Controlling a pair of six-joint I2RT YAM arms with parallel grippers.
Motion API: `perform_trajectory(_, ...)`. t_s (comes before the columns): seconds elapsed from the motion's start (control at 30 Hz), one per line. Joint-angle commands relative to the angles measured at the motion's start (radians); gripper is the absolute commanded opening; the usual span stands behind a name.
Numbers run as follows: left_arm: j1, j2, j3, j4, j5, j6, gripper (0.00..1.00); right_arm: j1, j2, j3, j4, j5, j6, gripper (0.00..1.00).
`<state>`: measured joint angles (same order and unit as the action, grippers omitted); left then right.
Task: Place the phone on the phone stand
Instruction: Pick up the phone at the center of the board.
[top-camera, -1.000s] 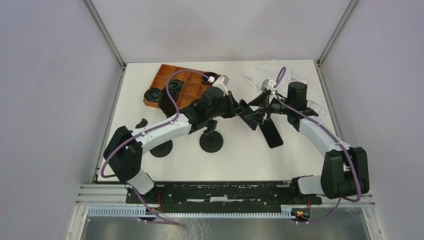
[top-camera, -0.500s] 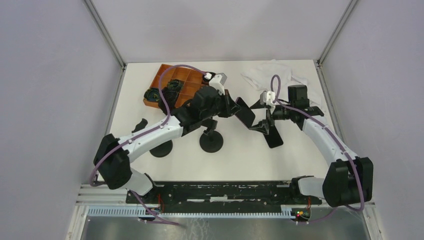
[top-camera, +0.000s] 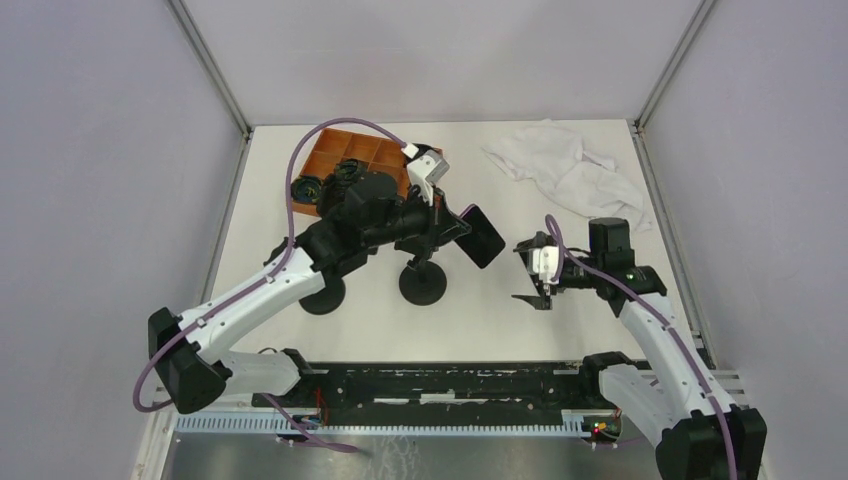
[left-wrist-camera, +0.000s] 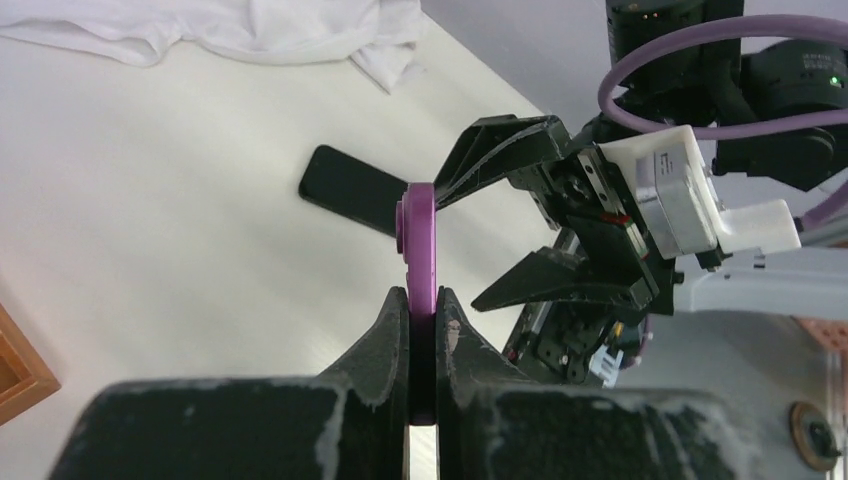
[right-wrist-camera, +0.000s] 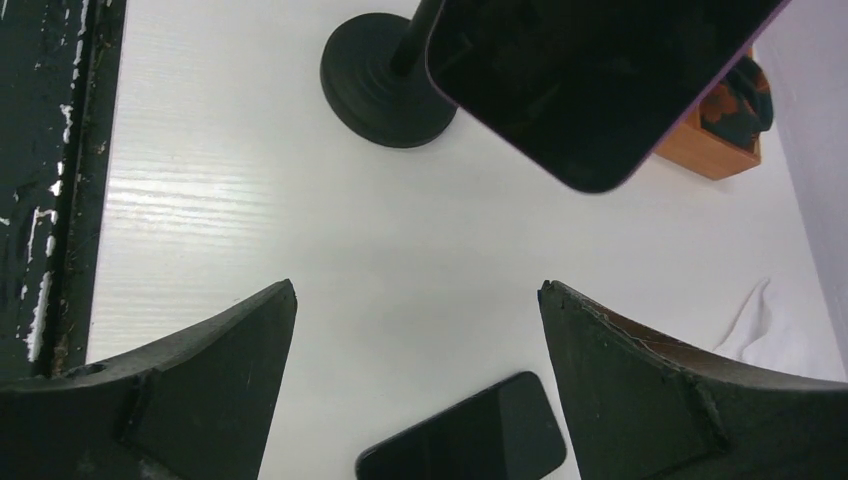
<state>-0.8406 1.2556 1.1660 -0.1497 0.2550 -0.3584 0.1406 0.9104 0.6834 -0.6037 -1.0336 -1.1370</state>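
My left gripper (left-wrist-camera: 422, 300) is shut on the phone (left-wrist-camera: 418, 238), seen edge-on with its purple rim between the fingers. From above, the phone (top-camera: 482, 236) hangs tilted in the air, just up and right of the phone stand (top-camera: 422, 282), a black round base with a short stem. My left gripper (top-camera: 455, 228) is at the phone's left end. My right gripper (top-camera: 528, 272) stands open and empty to the phone's right. In the right wrist view the held phone (right-wrist-camera: 590, 70) shows its dark screen above the stand's base (right-wrist-camera: 385, 85), beyond my open right gripper (right-wrist-camera: 415, 290).
A second black phone (right-wrist-camera: 465, 440) lies flat on the table under my right gripper. An orange compartment tray (top-camera: 345, 160) sits at the back left, a white cloth (top-camera: 565, 165) at the back right. Another round black base (top-camera: 322, 297) stands left of the stand.
My right gripper opened wide, came off the phone and drew back toward the near right. My left arm carried the phone left, toward the stand.
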Motion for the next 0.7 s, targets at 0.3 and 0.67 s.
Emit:
perform_trajectory(0.3,-0.005,-0.069,0.016,-0.168,0.216,0.305,0.02,-0.005,-0.013,-0.136,0.096,-0.171,0.028,0.98)
perform_trajectory(0.67,-0.006,0.073,0.039,-0.134,0.411,0.381,0.02,-0.005,0.024,-0.123,0.017,-0.175,-0.033,0.98)
